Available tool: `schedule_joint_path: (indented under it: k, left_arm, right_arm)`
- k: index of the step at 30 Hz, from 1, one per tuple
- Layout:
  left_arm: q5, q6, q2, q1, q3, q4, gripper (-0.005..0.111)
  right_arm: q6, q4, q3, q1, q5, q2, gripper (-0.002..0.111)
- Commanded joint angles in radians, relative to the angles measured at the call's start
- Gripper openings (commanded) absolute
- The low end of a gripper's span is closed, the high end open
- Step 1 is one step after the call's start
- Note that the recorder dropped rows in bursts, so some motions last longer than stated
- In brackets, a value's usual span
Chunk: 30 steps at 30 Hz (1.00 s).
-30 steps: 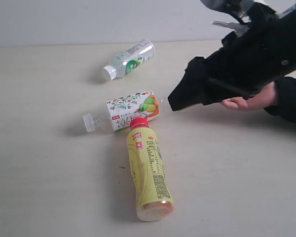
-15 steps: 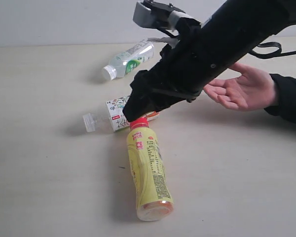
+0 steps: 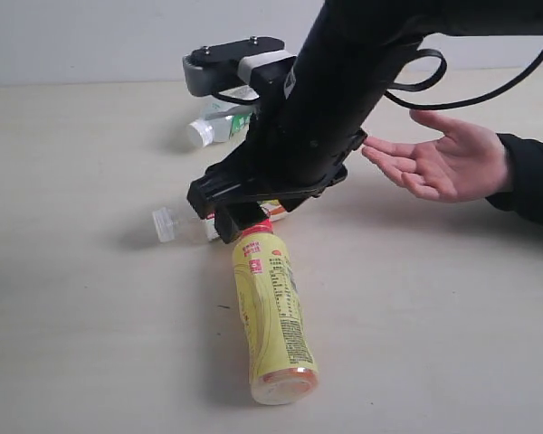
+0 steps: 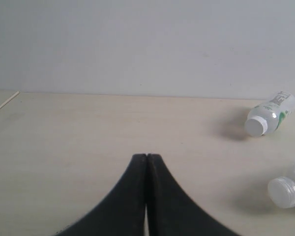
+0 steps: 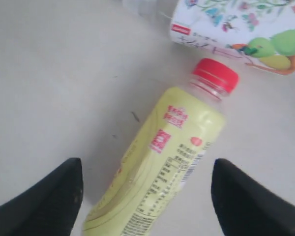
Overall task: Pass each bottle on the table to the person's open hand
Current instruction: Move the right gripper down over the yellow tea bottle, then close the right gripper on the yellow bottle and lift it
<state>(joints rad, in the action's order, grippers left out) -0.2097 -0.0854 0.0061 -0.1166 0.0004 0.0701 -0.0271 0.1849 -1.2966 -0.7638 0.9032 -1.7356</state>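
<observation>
Now the jaws of the right gripper (image 5: 145, 164) are gaping wide, still above the yellow bottle (image 5: 162, 147) near its red cap without gripping it. That bottle is lying on the pale surface (image 3: 72, 316), cap pointing far, just beside the fruit-label bottle (image 5: 236, 29), which is lying crosswise. The small green-white bottle (image 3: 213, 125) is lying farther back. At right, the person's open hand (image 3: 443, 163) is hovering palm up. The left gripper (image 4: 146, 157) is pressing its jaws together, holding nothing.

exterior looks down on table (image 3: 90, 344); right wrist close overhead, sharing yellow bottle (image 5: 157, 167).
</observation>
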Motion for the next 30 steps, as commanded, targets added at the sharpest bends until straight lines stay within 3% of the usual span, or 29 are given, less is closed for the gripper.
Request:
schedule_joint_path:
  k: [1, 17, 20, 25, 30]
  left_arm:
    - [0.006, 0.002, -0.006, -0.002, 0.000, 0.003, 0.000]
    - [0.006, 0.002, -0.006, -0.002, 0.000, 0.003, 0.000]
    - [0.006, 0.002, -0.006, -0.002, 0.000, 0.003, 0.000]
    - [0.006, 0.002, -0.006, -0.002, 0.000, 0.003, 0.000]
    - [0.006, 0.002, -0.006, -0.002, 0.000, 0.003, 0.000]
  right_arm:
    - [-0.166, -0.149, -0.029, -0.028, 0.036, -0.051, 0.074]
    - [-0.212, -0.115, -0.029, -0.028, -0.042, -0.288, 0.075]
    - [-0.210, -0.111, -0.029, -0.028, -0.037, -0.288, 0.055]
    - [-0.210, -0.117, -0.029, -0.028, 0.027, -0.286, 0.000]
    - [-0.203, -0.114, -0.029, -0.028, 0.037, -0.257, 0.000]
